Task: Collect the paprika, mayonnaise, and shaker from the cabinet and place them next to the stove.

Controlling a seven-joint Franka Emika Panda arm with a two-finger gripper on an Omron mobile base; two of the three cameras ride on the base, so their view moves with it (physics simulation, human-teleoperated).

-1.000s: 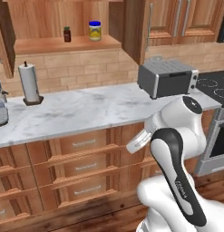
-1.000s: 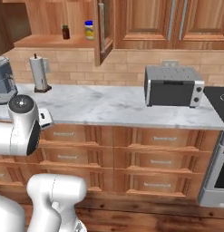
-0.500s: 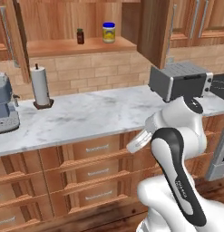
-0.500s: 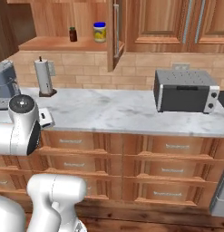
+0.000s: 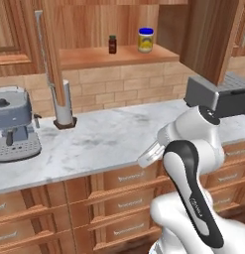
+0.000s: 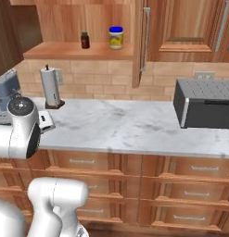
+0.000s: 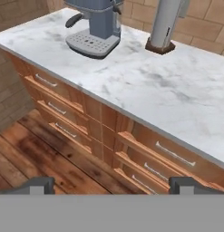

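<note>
At the bottom of the hand view the gripper [image 7: 111, 185] hangs low in front of the drawers, its jaws spread wide with nothing between them, looking down at the wooden floor [image 7: 36, 154] and the edge of the marble surface [image 7: 145, 86].

The step in hand looks like the approach to the cabinet [image 5: 119, 30], with nothing collected yet. To do it well, the arm must likely lift from its tucked pose, turn the hand level and reach up over the surface to the shelf [image 5: 104, 55], with the base squared up below the opening.

In the left base view the paprika [image 5: 112, 44] stands upper centre on the shelf, and the mayonnaise [image 5: 146, 40] just to its right, apart from it. I cannot make out the shaker.

On the surface, the coffee machine [image 5: 15, 126] sits at mid left and the paper-towel roll [image 5: 64, 104] beside it, under the shelf's left end. The toaster oven [image 6: 206, 104] sits at the right of the right base view. The open cabinet door [image 6: 140, 41], with its silver bar handle, hangs just right of the mayonnaise and could catch a reach from that side.
</note>
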